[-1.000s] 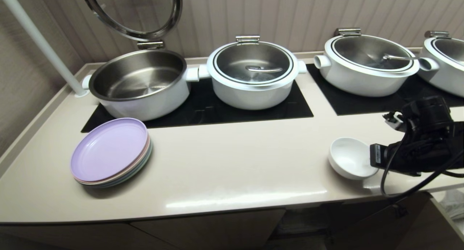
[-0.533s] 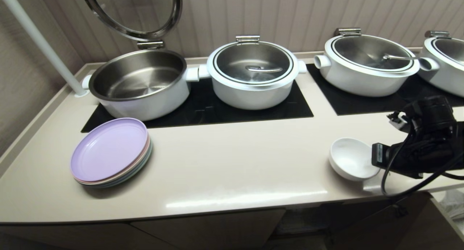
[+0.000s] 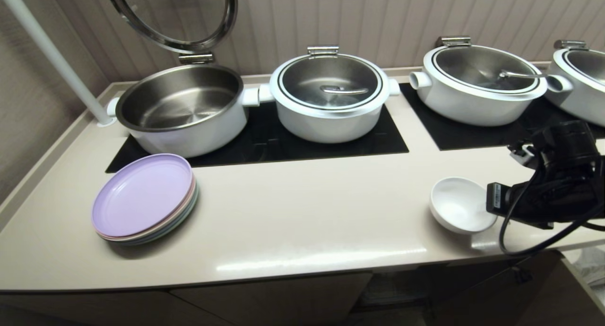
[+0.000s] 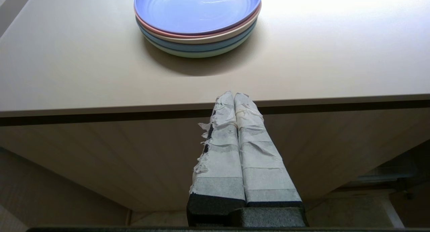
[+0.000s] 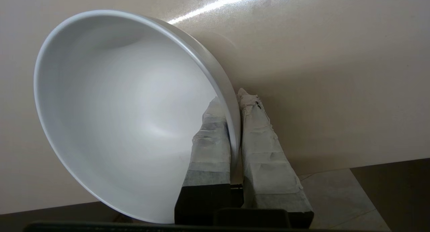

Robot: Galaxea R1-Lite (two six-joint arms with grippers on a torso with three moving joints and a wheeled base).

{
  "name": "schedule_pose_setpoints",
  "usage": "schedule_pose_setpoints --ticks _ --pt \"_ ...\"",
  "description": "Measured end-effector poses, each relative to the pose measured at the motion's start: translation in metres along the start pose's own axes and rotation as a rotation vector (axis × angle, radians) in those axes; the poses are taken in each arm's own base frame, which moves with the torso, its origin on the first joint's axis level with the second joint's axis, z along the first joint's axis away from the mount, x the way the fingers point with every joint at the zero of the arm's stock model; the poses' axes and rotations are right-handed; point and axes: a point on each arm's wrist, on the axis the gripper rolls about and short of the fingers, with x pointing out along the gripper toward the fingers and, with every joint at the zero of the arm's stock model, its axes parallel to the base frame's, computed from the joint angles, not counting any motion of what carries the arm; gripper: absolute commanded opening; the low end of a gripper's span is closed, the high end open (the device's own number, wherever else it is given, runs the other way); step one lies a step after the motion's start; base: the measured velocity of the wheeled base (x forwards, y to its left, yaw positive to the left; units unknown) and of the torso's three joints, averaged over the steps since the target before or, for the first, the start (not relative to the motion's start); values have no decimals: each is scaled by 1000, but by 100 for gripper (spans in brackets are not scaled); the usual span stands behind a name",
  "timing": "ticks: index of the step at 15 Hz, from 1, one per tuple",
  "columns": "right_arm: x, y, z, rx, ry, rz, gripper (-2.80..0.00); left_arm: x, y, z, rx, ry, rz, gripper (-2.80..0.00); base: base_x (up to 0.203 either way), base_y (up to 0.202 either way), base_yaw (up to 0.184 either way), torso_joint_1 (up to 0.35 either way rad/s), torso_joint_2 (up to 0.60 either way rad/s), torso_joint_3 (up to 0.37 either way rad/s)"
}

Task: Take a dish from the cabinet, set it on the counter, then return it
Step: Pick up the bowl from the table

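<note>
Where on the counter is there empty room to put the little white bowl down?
The big bare stretch of counter runs between the plates and the bowl, in front of the black cooktop. The back is crowded with pots. The right claw grips the bowl's rim.

Soft, even indoor light from above fills the head view, leaving a long white streak of glare on the glossy counter [image 3: 293,222] near its front edge and a soft shadow under the stack of plates [image 3: 144,198]; straight lines bow slightly toward the frame edges. In the left wrist view the counter top is brightly lit, while the cabinet [image 4: 134,158] face below falls into dimmer shade. In the right wrist view the dish [image 5: 127,117] looks soft and slightly smeared, with a bright diagonal glint on the surface behind it.
</note>
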Motion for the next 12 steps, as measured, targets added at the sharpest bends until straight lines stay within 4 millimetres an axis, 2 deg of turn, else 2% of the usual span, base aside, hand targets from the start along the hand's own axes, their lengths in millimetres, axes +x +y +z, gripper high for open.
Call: schedule_pose_setpoints --ticks 6,12 --pt "-1 0 -1 1 10 -1 -280 0 0 0 0 0 0 -280 0 0 0 0 0 0" --pt "-15 -1 -5 3 29 -5 -280 0 0 0 0 0 0 -280 0 0 0 0 0 0"
